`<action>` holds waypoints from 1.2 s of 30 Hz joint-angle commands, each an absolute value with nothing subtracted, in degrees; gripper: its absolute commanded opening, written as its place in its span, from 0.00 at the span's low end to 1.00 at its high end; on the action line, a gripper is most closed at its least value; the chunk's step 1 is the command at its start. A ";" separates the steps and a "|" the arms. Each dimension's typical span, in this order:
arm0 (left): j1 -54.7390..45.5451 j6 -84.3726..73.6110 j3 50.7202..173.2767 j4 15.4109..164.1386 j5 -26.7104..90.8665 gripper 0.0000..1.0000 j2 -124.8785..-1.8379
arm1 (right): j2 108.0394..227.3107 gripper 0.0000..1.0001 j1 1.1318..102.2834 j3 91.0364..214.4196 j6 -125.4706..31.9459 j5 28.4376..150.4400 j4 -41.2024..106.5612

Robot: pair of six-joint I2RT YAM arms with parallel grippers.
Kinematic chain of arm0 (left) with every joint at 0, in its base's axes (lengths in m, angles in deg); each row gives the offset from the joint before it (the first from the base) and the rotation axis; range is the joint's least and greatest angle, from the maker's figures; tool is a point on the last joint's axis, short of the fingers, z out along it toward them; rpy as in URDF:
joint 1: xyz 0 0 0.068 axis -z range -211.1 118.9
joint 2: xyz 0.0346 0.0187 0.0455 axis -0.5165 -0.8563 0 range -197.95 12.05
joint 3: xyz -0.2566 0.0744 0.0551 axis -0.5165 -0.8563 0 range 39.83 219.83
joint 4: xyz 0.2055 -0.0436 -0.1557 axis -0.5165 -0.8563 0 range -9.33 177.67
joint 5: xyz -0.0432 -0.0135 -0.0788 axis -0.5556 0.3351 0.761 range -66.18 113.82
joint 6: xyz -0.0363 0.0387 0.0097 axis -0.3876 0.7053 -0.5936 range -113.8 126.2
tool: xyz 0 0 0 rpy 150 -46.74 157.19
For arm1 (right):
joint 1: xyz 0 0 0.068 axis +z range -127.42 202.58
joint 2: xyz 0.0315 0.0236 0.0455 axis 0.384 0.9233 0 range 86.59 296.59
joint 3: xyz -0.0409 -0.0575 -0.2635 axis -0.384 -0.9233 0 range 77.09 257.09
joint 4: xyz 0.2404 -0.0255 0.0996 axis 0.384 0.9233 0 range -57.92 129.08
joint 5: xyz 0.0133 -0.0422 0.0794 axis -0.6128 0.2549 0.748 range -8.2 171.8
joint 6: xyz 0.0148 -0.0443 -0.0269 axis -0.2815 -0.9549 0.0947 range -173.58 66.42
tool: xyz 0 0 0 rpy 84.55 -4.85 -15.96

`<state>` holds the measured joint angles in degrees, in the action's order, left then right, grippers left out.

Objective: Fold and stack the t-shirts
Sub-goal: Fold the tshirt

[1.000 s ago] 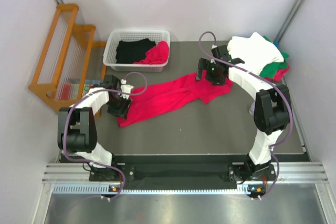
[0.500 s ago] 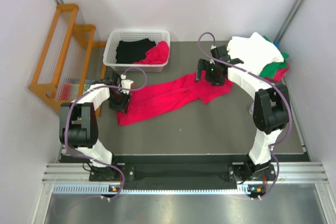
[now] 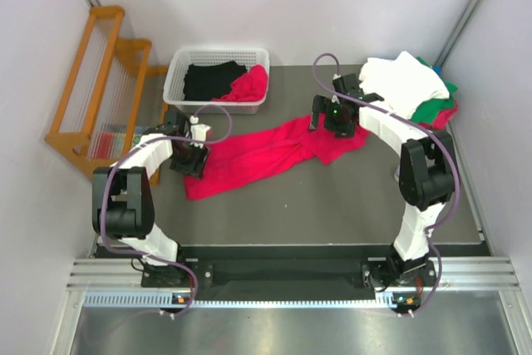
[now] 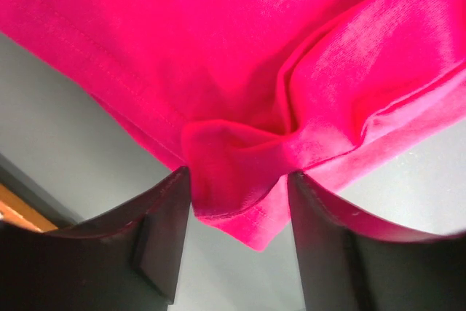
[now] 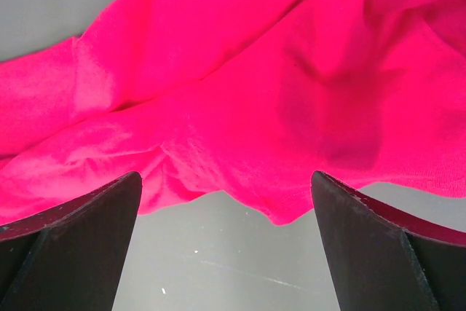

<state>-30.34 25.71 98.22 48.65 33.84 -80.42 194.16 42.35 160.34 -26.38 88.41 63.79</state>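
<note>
Two grippers on one crimson t-shirt (image 3: 270, 154), stretched diagonally across the middle of the table (image 3: 332, 197) — left gripper (image 4: 237, 202) pinches a bunched fold at its lower-left end, right gripper (image 5: 226, 209) spread wide above the upper-right end, nothing between the fingers. Folded stack (image 3: 411, 87) upper right; basket (image 3: 218, 79) upper left holds black and red shirts.

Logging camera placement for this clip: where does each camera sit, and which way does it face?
Top external: above and behind the bases, looking down on the table, both arms, crimson t-shirt, basket, stacked shirts.
Left wrist: on the left gripper, facing down at a pinched fold of the shirt; both fingers show.
Right wrist: on the right gripper, facing down over the shirt; open fingers show.
Shared: all three see the crimson t-shirt.
</note>
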 commanded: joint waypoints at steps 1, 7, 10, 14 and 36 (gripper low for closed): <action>-30.30 25.71 99.24 48.65 33.75 0.64 -76.64 | 195.40 1.00 42.97 162.35 -26.16 88.13 62.23; -30.31 25.80 98.80 49.17 32.87 0.65 -76.10 | 195.40 1.00 42.97 162.52 -26.16 88.30 62.05; -30.22 25.62 98.45 49.88 32.78 0.46 -76.81 | 195.23 1.00 42.97 162.52 -26.33 88.04 62.32; -30.30 25.27 97.58 51.28 32.17 0.26 -78.04 | 195.23 1.00 42.97 162.08 -26.59 87.95 62.32; -32.05 26.06 96.08 54.97 25.49 0.99 -76.72 | 195.40 1.00 42.97 161.03 -26.16 87.77 61.44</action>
<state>-30.36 25.92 97.00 51.57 28.42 -78.47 195.74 42.35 160.38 -26.38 88.37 63.77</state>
